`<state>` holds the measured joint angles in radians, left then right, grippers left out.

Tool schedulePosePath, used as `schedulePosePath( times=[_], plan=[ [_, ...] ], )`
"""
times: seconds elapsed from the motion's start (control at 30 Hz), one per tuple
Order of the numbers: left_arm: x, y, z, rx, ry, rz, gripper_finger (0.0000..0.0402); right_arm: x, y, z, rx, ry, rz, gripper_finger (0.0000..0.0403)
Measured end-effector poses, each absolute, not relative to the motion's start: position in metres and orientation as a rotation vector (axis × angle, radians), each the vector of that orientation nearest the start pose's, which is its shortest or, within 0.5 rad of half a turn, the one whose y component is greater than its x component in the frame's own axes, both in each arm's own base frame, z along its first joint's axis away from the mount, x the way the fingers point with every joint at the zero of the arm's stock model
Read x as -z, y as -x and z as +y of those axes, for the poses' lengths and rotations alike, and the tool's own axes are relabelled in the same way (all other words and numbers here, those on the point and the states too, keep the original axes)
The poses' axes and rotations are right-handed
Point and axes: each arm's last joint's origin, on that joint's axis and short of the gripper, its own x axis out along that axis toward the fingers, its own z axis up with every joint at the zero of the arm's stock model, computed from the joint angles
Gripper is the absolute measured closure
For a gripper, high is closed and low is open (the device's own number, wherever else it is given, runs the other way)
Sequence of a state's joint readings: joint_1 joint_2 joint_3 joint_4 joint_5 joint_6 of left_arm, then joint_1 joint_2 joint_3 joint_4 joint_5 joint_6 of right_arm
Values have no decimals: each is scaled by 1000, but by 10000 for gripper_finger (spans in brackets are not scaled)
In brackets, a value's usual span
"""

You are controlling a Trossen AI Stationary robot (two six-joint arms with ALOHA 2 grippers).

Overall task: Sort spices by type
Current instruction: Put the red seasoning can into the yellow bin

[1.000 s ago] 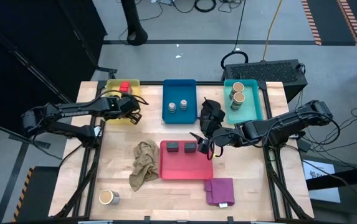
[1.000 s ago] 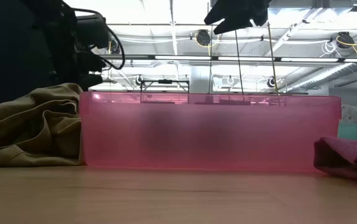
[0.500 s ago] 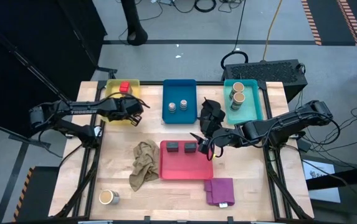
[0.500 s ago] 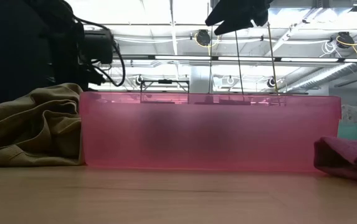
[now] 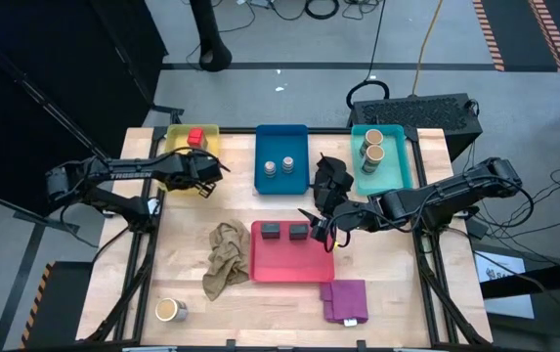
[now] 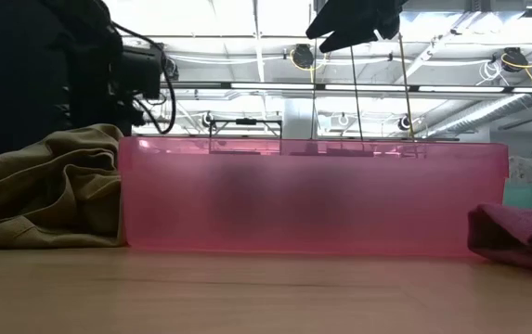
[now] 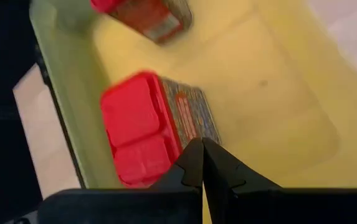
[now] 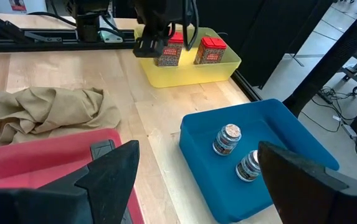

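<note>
Two red cubes stand in the yellow tray [image 5: 175, 135] at the far left: one [image 8: 210, 50] apart from my left gripper, the other [image 7: 144, 121] right under it. My left gripper [image 7: 200, 148] is shut and points steeply down beside this cube; the right wrist view shows it too [image 8: 166, 38]. My right gripper [image 8: 197, 180] hangs open over the red tray's [image 5: 291, 256] far right corner, holding nothing. Two dark grey tins [image 5: 284, 231] sit in the red tray, two silver tins [image 5: 278, 168] in the blue tray, two tan jars [image 5: 372, 145] in the teal tray. My left gripper's shut fingertips stand at the patterned side [image 7: 187, 121] of the nearer red cube, coming from above at a slant. I cannot tell whether they touch it. The cube rests upright on the tray floor.
A tan jar [image 5: 170, 310] stands alone at the near left. A beige cloth [image 5: 223, 256] lies left of the red tray, and a purple cloth [image 5: 345, 298] near its right corner.
My left gripper has tipped more steeply downward over the yellow tray and stayed shut.
</note>
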<state>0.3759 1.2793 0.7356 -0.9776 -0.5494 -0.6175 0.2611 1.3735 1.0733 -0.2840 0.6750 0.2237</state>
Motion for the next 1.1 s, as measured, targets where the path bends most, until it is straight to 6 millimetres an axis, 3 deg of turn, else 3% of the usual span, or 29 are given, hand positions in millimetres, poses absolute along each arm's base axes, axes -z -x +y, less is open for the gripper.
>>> schedulePosePath(
  times=[0.2,0.47,1.1],
  plan=[
    [-203,-174,95,-1283,228,1197,398,-297,-290,59,457,50,475,94],
    [-195,-160,106,-1397,289,1230,398,-297,-290,59,457,50,475,94],
    [-187,-166,102,-1342,323,1182,398,-297,-290,59,459,50,481,94]
  ],
)
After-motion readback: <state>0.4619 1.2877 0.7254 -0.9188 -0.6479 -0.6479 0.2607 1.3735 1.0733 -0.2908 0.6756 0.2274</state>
